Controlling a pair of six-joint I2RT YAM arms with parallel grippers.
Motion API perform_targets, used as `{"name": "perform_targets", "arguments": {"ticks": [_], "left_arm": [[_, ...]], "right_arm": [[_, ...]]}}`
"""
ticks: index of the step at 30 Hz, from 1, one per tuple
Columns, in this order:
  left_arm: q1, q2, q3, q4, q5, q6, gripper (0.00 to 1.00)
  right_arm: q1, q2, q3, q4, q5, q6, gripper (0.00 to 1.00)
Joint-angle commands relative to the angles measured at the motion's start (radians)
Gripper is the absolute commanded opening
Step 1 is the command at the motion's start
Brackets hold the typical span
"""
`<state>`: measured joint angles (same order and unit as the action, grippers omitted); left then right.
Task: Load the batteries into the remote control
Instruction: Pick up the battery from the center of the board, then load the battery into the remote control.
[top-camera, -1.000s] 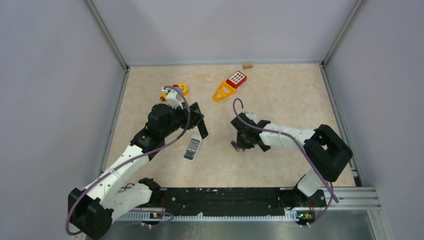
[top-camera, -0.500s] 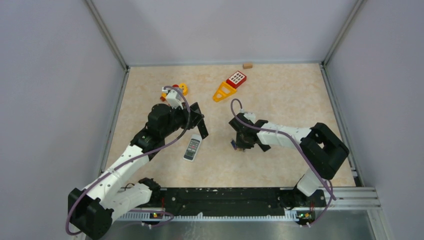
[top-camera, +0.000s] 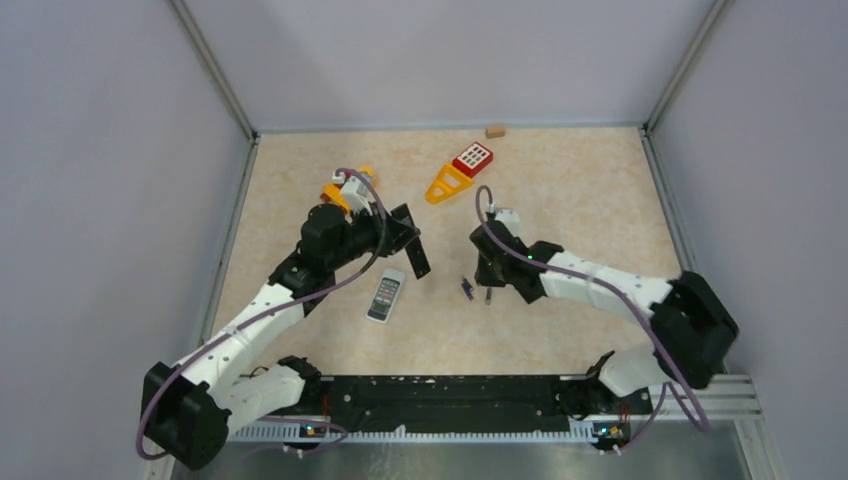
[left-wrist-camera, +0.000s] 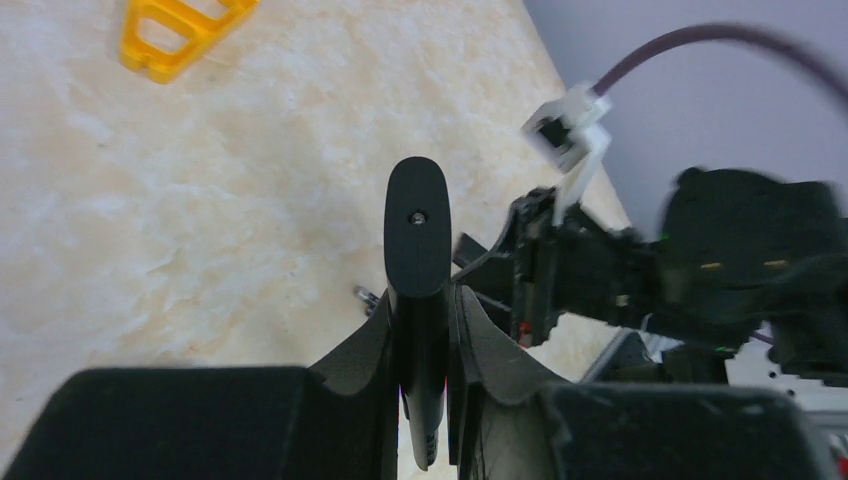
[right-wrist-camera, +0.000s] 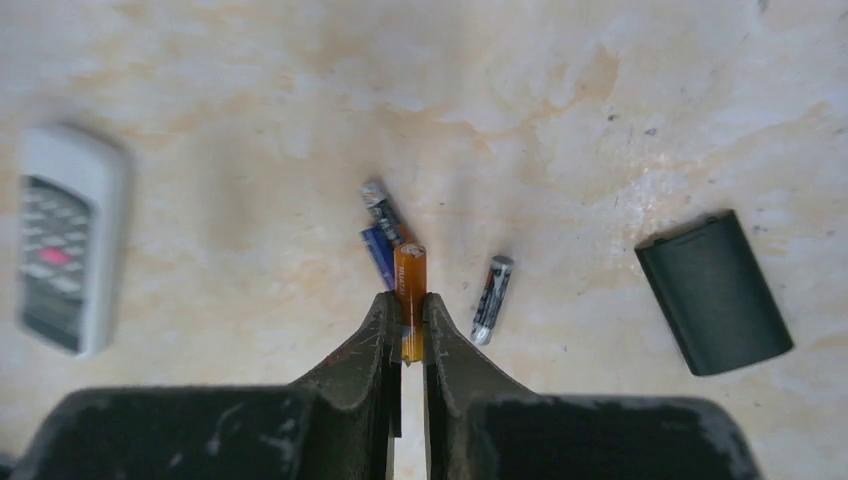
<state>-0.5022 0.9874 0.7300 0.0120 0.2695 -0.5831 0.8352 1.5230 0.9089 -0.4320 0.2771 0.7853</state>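
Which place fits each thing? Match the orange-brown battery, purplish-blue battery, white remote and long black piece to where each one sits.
1 orange-brown battery
2 purplish-blue battery
3 white remote
4 long black piece

A clamped in the left gripper
B on the table, buttons up
C clamped in the right gripper
D on the table beside the gripped battery

Pairs: 1-C, 2-D, 3-B, 4-A

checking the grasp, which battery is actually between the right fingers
The orange-brown battery, pinched between the right fingers. The blue one just left of it and the dark grey one to its right lie loose on the table.
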Motion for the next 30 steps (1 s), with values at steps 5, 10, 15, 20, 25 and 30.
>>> {"name": "perform_targets", "arguments": {"ticks": [5,10,15,20,25,30], "left_arm": [[-0.003,0.131,0.02,0.357,0.273,-0.259,0.0],[-0.016,0.174,0.065,0.433,0.347,-0.346,0.0],[-0.017,0.181,0.058,0.553,0.377,-0.454,0.0],[-0.018,0.199,0.058,0.66,0.423,-0.55,0.0],[-0.017,0.21,0.056,0.703,0.426,-0.58,0.0],[-0.017,0.209,0.057,0.718,0.406,-0.606,0.0]], "right_arm": [[0.012,-0.495,-0.028,0.216,-0.022,-0.158,0.0],[0.011,-0.601,-0.015,0.371,-0.253,-0.182,0.0],[0.01,-0.616,-0.001,0.437,-0.36,-0.214,0.0],[0.012,-0.606,-0.015,0.51,-0.527,-0.293,0.0],[0.015,-0.608,-0.003,0.472,-0.484,-0.328,0.0],[0.024,-0.588,0.029,0.404,-0.434,-0.356,0.0]]}}
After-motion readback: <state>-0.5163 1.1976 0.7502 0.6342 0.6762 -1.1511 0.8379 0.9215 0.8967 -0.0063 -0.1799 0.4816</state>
